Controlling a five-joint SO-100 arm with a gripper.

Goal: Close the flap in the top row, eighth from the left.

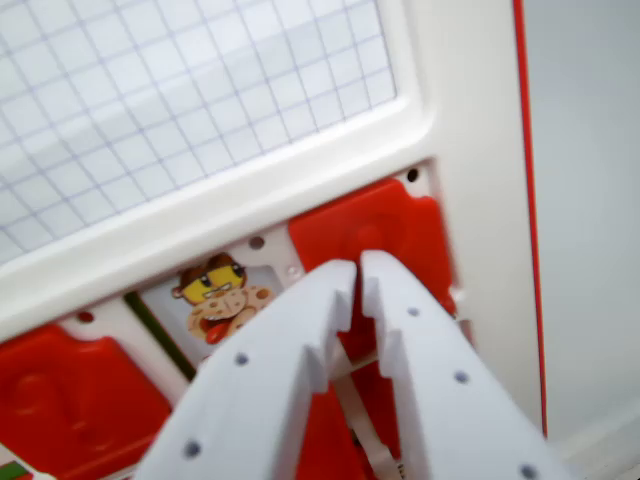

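white gripper (357, 272) fills the lower middle of the wrist view, its jaws drawn nearly together with only a thin slit between the tips; nothing is seen clamped between them. just beyond the tips a red flap (385, 232) is seen, set in the white board (470, 150), near the board's edge at the wrist view's right. whether the tips touch it cannot be told. to the wrist view's left an uncovered picture (222, 293) of a cartoon face is shown, and further left a second red flap (75, 400). above, a gridded panel (170, 100) is framed by the board. the flap is judged to be thin, stiff plastic, light and smooth, swinging on a hinge whose side cannot be told. no grasp is called for: it is best pushed on its flat face by the closed tips, gently, since slipping on the glossy surface is likely.
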